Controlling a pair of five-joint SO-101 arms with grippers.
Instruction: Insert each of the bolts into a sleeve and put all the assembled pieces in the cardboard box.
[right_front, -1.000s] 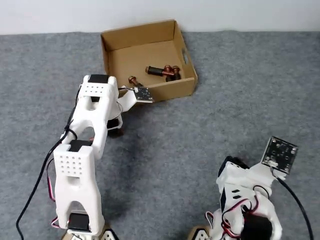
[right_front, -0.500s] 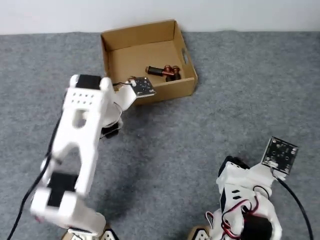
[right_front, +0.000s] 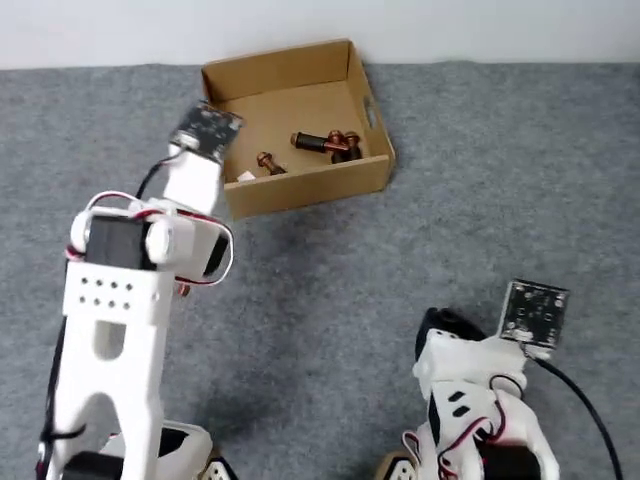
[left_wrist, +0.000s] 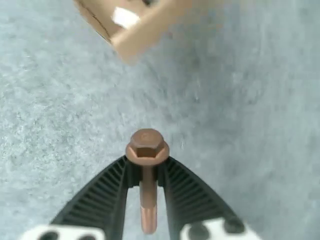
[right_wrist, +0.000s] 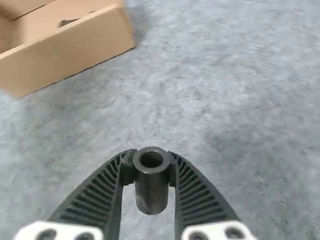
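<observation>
The left gripper (left_wrist: 147, 167) holds a copper bolt (left_wrist: 147, 147) between its two black ribbed fingers (left_wrist: 107, 190). The fingers are narrow and press on the shank from both sides. The hexagonal head of the bolt sits just beyond the fingertips, and the shank runs back between the fingers toward the palm. Beyond the fingertips, well apart from them, one corner of the cardboard box (left_wrist: 135, 35) stands on the grey carpet (left_wrist: 240, 100).

The right gripper (right_wrist: 150, 162) holds a dark sleeve (right_wrist: 151, 185). Its fingers (right_wrist: 200, 195) are also narrow and grip the sleeve at its sides. The open end of the sleeve is at the fingertips, and the hole is visible. The body of the sleeve lies back between the fingers. The box wall is far beyond these fingertips and off to one side.

In the high view, the box (right_front: 310, 185) stands upright with its open side up. Inside it lie several assembled pieces (right_front: 328, 144) close together, and one more copper piece (right_front: 268, 160) lies apart from them, near the front wall.
</observation>
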